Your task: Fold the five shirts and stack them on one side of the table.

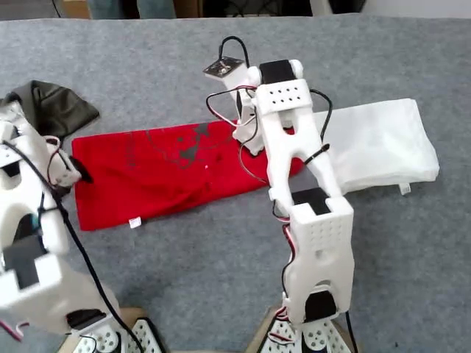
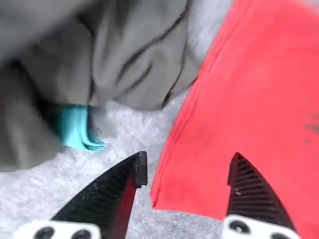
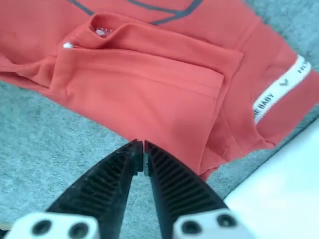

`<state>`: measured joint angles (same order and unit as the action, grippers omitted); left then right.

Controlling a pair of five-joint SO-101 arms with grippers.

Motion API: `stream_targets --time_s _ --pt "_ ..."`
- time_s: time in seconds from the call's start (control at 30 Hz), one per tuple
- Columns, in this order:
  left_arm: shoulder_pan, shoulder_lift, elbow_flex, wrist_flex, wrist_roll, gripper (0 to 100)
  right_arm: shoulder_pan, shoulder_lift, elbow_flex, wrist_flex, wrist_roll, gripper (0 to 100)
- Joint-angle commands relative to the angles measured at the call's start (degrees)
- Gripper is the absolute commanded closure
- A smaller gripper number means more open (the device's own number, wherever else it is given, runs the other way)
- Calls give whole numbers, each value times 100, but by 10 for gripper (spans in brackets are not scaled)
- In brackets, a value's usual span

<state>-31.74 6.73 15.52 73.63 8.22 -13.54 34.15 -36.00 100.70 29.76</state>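
At the far left a crumpled dark grey cloth shirt (image 1: 51,107) lies in a heap on the grey felt-covered desk (image 1: 412,250), with a scrap of teal cloth (image 2: 75,132) poking out from under it. Just beside it, the left pincer (image 2: 188,162) stands open, its jaws either side of the near corner of the long red cotton shirt (image 1: 162,173). This shirt lies flat across the middle of the desk, already narrowed to a strip, so the step in hand looks like the crosswise fold.

To do it well, the left pincer should drop straight down and catch every layer at that corner, keeping clear of the grey heap. At the collar end the right pincer (image 3: 143,147) is closed on nothing; whether it touches the fabric I cannot tell. It would have to open to take the matching corner, or press down as an anchor. The folded white cloth shirt (image 1: 375,147) lies at the right, just beside the red shirt's collar end, and a careless lift could drag it.
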Motion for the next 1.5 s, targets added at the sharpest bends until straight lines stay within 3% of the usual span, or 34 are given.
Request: stream_targets --time_s 0.0,0.1,0.23,0.47,0.63,0.9,1.07,1.47 --pt "48 826 -558 -62 70 722 -105 -338 -4 44 -18 984" --pt "48 1565 -1042 0 70 722 -114 -347 -4 44 -44 984" --pt "171 2338 -1991 791 18 727 -167 -374 -4 44 -53 984" --pt "295 3534 -3547 1837 18 970 -202 -532 -13 44 -105 984" --pt "426 3912 -4435 2505 0 970 -176 -980 -4 44 -299 984" --pt "1420 2901 -4629 2716 -624 972 343 -2141 -13 53 -299 984" --pt "2044 2163 -4338 2716 -659 972 949 -2774 -57 -62 -281 984" --pt "3732 1055 -4479 2699 -624 971 2646 -3196 -4 -2435 -281 984"
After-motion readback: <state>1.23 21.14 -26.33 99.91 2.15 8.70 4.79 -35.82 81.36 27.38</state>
